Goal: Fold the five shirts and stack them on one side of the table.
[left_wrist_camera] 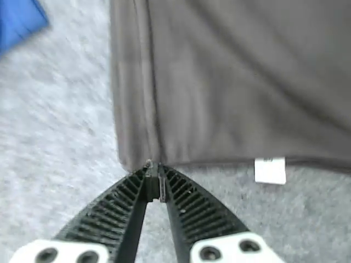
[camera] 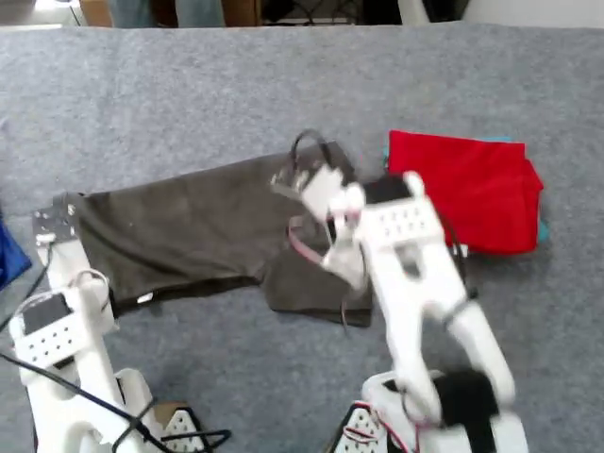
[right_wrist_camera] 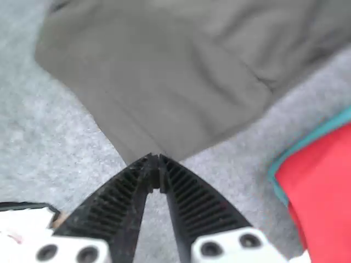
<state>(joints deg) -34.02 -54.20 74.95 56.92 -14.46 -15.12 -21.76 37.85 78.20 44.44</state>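
Observation:
A dark grey-brown shirt lies spread across the middle of the grey table. My left gripper is shut on the shirt's corner hem, at its left end in the high view. A white label sticks out of the hem nearby. My right gripper is shut, empty, above another corner of the shirt, at its far right end in the high view. A folded red shirt lies on a teal one to the right.
A blue shirt pokes in at the table's left edge, and is also in the left wrist view. The red shirt with the teal edge under it lies close to my right gripper. Bare grey table stretches behind.

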